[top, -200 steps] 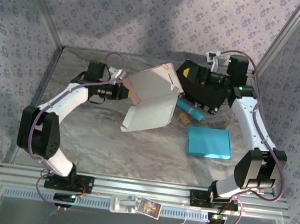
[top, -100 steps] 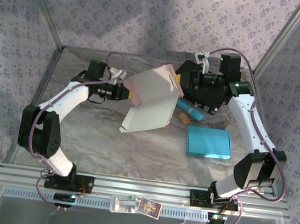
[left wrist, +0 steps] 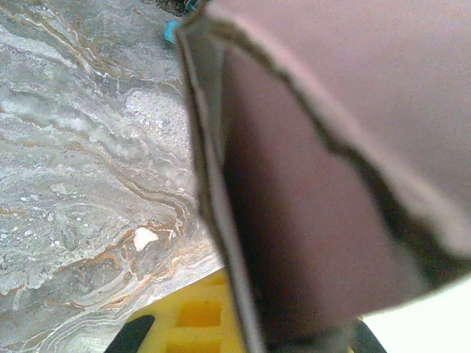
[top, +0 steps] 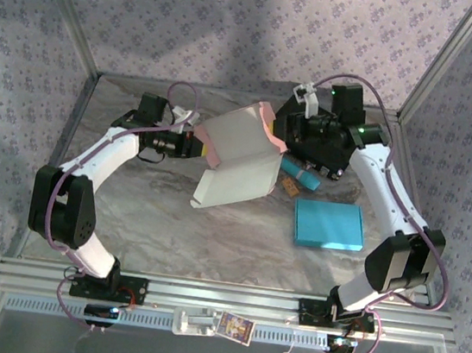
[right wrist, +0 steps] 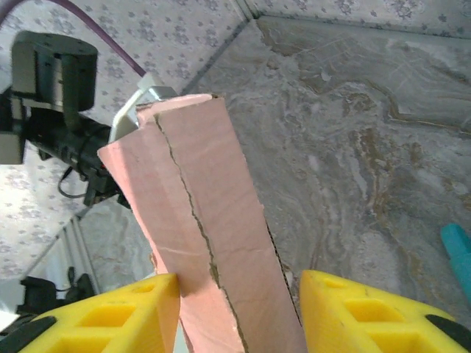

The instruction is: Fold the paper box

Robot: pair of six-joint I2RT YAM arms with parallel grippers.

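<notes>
The paper box (top: 237, 155), white inside and pink outside, stands half-open and tilted at mid-table. My left gripper (top: 196, 146) is shut on its left edge. In the left wrist view the pink-brown cardboard (left wrist: 331, 184) runs down into the jaws (left wrist: 250, 334). My right gripper (top: 281, 130) is at the box's upper right corner. It stands open astride the upright pink flaps (right wrist: 213, 243). Its left finger (right wrist: 125, 316) touches the flap, and its right finger (right wrist: 368, 309) is apart from it.
A flat teal box (top: 327, 224) lies at the right. A teal tube (top: 301, 174) and a small brown piece (top: 289, 185) lie just right of the paper box. A black case (top: 329, 160) sits under my right arm. Patterned walls enclose the marble table (top: 152, 218).
My right arm has swung left from over the black case to the box's top corner, and its fingers now straddle the pink flaps. The left arm and the box have barely moved.
</notes>
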